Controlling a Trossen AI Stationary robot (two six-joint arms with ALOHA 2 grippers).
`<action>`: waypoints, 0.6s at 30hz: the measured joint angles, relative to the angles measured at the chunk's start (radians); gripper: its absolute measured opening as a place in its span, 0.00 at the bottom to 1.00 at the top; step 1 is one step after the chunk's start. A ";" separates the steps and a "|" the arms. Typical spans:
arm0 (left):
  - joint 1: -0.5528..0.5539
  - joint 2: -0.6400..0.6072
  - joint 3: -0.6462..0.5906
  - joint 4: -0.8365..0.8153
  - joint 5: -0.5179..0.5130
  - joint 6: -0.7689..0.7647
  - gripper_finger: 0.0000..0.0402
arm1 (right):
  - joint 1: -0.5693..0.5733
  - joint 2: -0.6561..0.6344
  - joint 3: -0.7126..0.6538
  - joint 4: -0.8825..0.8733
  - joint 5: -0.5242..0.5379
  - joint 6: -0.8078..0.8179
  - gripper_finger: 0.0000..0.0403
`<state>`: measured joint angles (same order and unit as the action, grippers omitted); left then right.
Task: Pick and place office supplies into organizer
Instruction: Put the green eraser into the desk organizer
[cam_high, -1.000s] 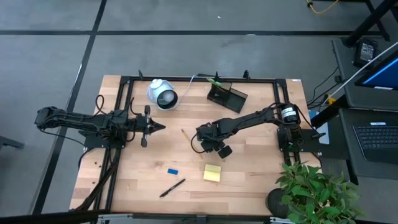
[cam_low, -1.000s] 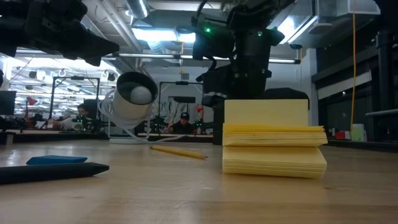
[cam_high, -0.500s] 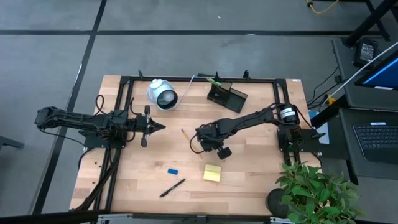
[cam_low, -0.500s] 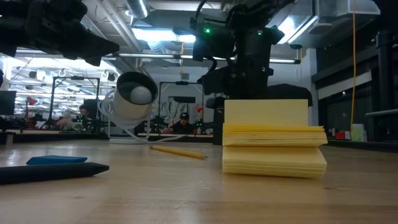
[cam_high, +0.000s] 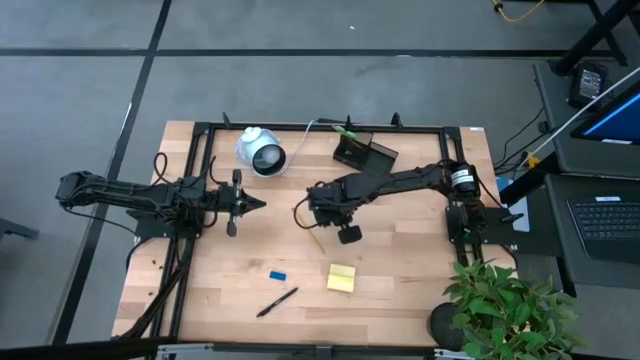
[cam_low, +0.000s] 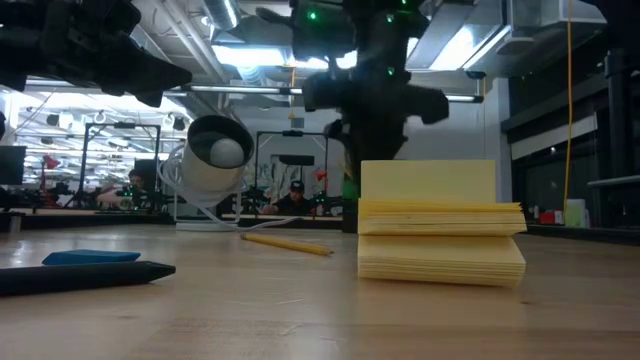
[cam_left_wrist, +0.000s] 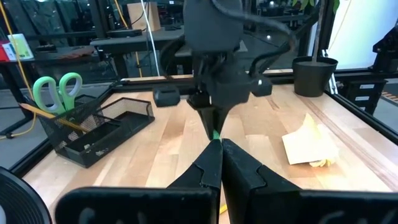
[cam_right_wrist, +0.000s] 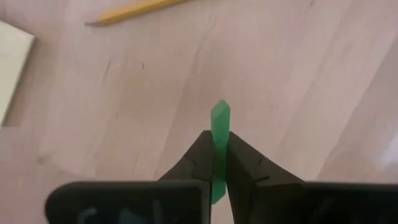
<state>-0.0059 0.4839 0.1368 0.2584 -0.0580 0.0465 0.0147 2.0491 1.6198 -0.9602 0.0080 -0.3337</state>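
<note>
Pale wooden tabletop, edged by a black frame. Left arm stretched in from its side, left gripper pressed together over bare wood near the middle, holding nothing. Right arm reaching across from the other side, right gripper near the centre, just in front of the organizer. Fingers pinching a small green eraser, with one end poking out past the fingertips and raised clear of the wood.

At the far edge, a white round device with a dark centre, left of the organizer. Black wire organizer beside it, with green-handled scissors standing in it, handles up, and one wooden pencil leaning alongside.

Nearer the front edge, a yellow sticky-note pad, well apart from the organizer. Left of the pad, a black pen lying at a slant. Just behind the pen, a tiny blue eraser, not touching it. Flat on the wood beside the right gripper, a second yellow pencil.
</note>
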 joint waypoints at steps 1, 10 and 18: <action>0.000 0.000 0.000 0.000 -0.003 0.000 0.00 | 0.000 0.000 0.015 -0.012 0.000 0.002 0.05; 0.000 0.000 0.000 0.002 -0.005 -0.001 0.00 | -0.005 -0.002 0.132 -0.137 -0.001 0.012 0.05; 0.000 0.000 0.000 0.003 -0.005 -0.001 0.00 | -0.073 -0.005 0.173 -0.171 0.000 0.012 0.05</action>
<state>-0.0056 0.4839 0.1368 0.2615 -0.0628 0.0460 -0.0579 2.0445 1.7927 -1.1316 0.0078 -0.3218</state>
